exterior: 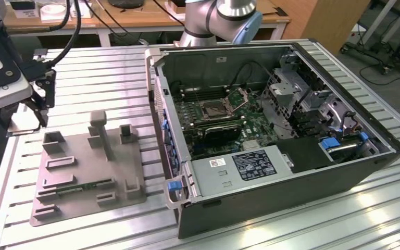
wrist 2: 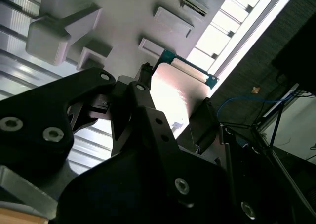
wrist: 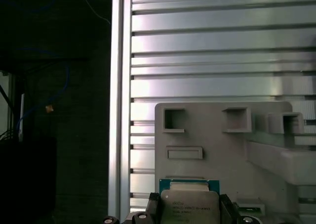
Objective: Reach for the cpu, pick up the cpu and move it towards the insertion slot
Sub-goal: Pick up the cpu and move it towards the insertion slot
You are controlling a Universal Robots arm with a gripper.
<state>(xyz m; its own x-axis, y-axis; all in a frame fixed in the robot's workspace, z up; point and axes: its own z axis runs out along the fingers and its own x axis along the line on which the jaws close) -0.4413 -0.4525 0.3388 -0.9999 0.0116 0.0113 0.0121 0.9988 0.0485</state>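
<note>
The black tool [exterior: 37,112] holds the small flat silvery square cpu [wrist: 190,206] tight. They hang near the grey plastic tray [exterior: 82,166].

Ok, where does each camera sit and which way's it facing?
Exterior view: off the arm, looking down on the open black computer case and grey moulded fixture plate; arm, claw show.
First wrist view: at the wrist, facing the gripped silvery square cpu; claw tips show.
Second wrist view: at the wrist, facing plate past black claw links.
Both wrist views share cpu, plate.

Slatted table [exterior: 96,73]: grey fixture plate [exterior: 82,159], computer case [exterior: 290,192].
</note>
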